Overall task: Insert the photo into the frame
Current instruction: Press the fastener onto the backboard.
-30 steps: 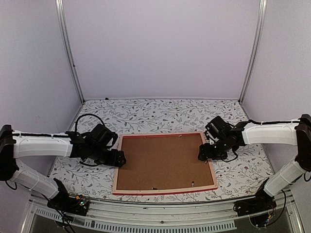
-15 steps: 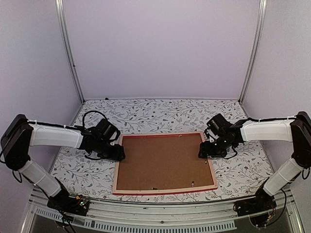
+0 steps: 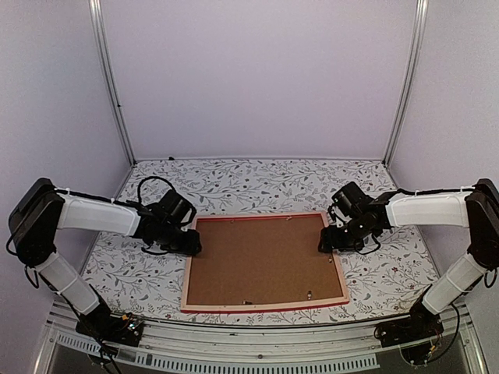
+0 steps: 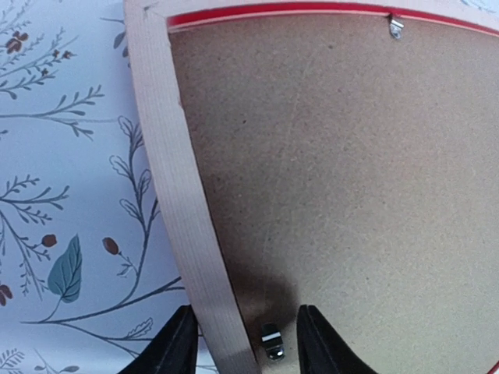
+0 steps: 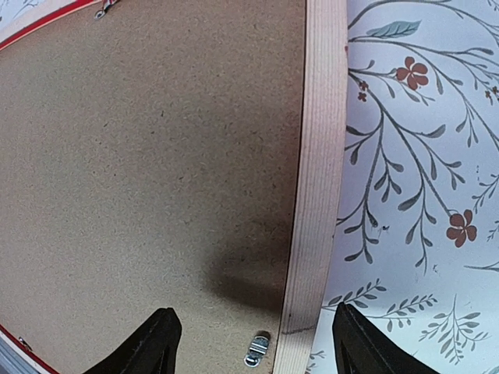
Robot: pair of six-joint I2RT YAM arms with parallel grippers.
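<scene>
The frame [image 3: 187, 269] lies face down on the table, pale wood back up, with a red edge showing. A brown backing board [image 3: 261, 261] fills it. The photo is hidden. My left gripper [image 3: 191, 248] is at the left rail [image 4: 168, 179]. It is open, one finger outside the rail and the other over the board [image 4: 335, 179], with a small metal clip [image 4: 271, 343] between them. My right gripper [image 3: 326, 245] is open wide astride the right rail [image 5: 320, 156], a clip [image 5: 257, 349] just inside it. Neither holds anything.
A floral cloth [image 3: 234, 183] covers the table around the frame. More metal clips sit on the board near its front rail [image 3: 309, 294] and along its far rail [image 4: 396, 27]. Walls and aluminium posts [image 3: 109, 78] close in the back and sides.
My left gripper has shifted slightly toward the far end of the left rail and its jaws have narrowed. The right gripper has hardly moved.
</scene>
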